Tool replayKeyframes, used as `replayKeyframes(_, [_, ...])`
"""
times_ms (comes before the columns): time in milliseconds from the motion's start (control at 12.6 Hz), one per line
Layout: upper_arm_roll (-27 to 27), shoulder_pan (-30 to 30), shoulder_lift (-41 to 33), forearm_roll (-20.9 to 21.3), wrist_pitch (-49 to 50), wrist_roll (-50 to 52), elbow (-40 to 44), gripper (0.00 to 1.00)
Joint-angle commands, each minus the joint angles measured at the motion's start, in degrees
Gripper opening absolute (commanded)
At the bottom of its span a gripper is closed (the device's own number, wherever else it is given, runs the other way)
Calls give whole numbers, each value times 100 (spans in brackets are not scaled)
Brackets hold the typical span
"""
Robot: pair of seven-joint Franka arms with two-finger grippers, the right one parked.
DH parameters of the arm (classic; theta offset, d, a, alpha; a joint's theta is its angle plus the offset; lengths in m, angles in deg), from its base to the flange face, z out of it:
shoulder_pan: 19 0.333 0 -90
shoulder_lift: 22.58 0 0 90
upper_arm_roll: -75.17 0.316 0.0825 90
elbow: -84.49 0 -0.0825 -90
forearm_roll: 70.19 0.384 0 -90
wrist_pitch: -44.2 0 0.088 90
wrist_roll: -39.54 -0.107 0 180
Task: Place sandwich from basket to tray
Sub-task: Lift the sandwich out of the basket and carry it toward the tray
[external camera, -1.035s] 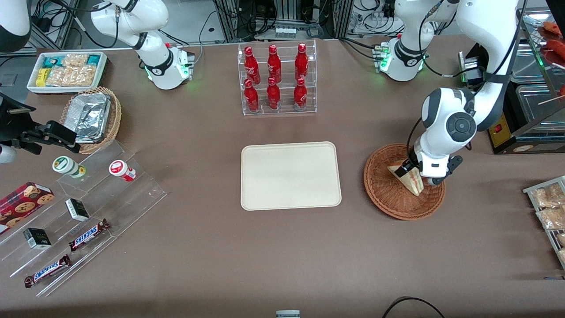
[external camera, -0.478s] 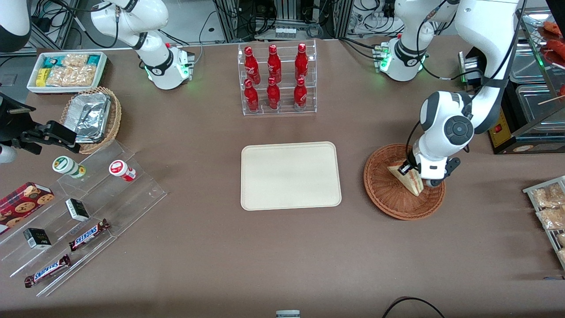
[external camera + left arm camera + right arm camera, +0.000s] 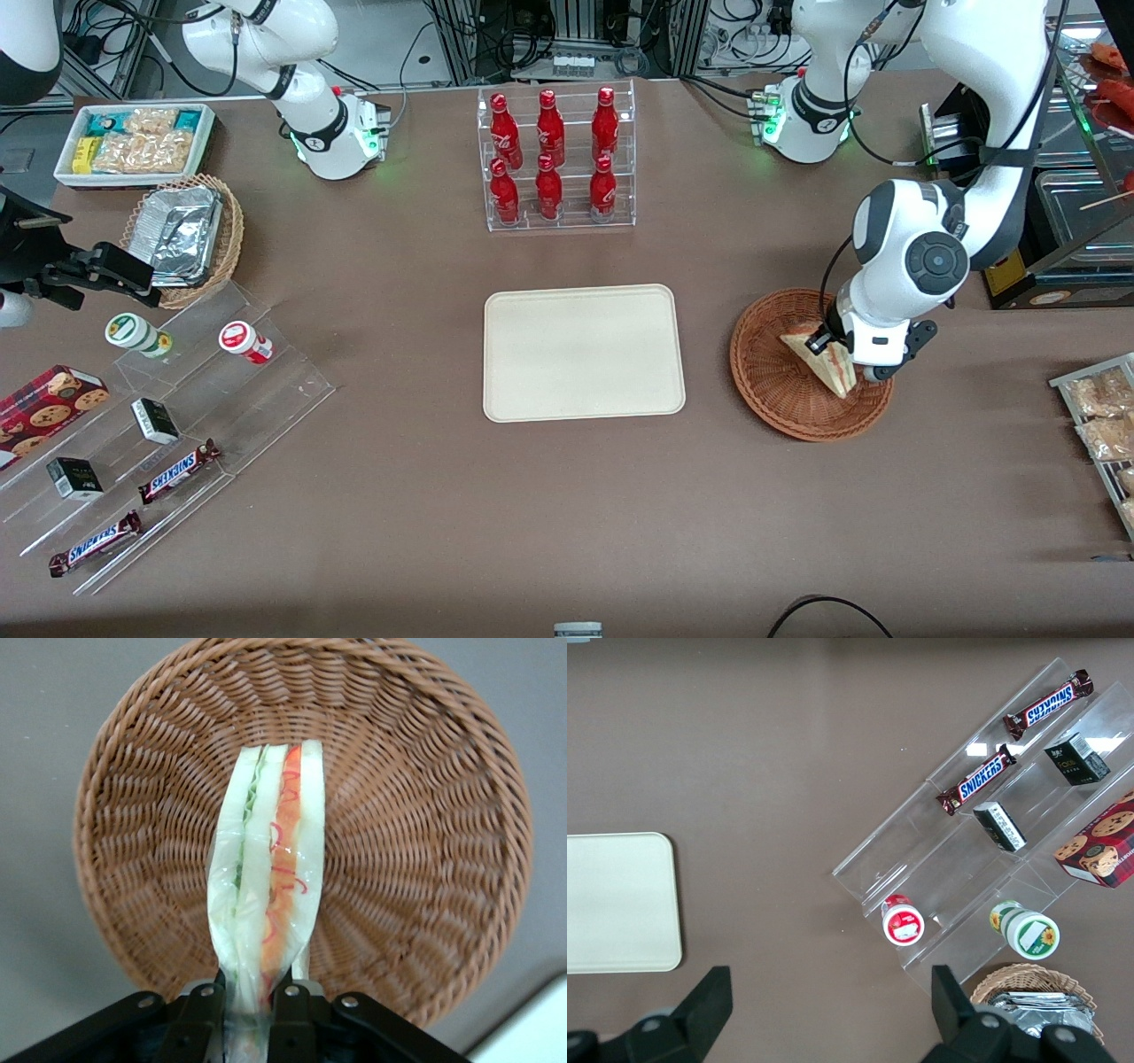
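Clamped onto the sandwich [image 3: 266, 904], the pincer [image 3: 252, 997] has its two fingers [image 3: 202, 1010] pressed against the bread faces, one on each side, gripping the wedge at its end nearest the wrist. From the wrist camera the sandwich runs straight out ahead of the pincer, its long axis in line with the reach of the fingers and its layered edge (red-orange and green stripes between pale bread) turned up toward the lens. The wrapper looks a little squeezed where the fingers bite.

Below and ahead of the pincer lies the basket [image 3: 425, 815], its woven bowl surrounding the sandwich on every side; I cannot tell whether the wedge's tip touches the weave or hangs just clear of it. Seen from the front, the pincer [image 3: 837, 354] sits over the part of the basket [image 3: 771, 372] closest to the working arm's end of the table, with the sandwich [image 3: 819, 359] sloping down from it toward the front camera.

What the coming move turns on, I would judge, is the way to the tray [image 3: 580, 403]: it lies sideways from the pincer, toward the parked arm's end, well apart from the basket with bare table between. The basket's rim stands in that path, so a lift seems needed before any sideways travel.
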Motion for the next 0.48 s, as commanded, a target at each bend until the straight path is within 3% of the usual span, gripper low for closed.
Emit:
replayKeyframes(0, [-15,-344,-41,42,872,-352,546,6])
replayKeyframes(398, [-24,-1337,310,42,1359,-521,1224,6])
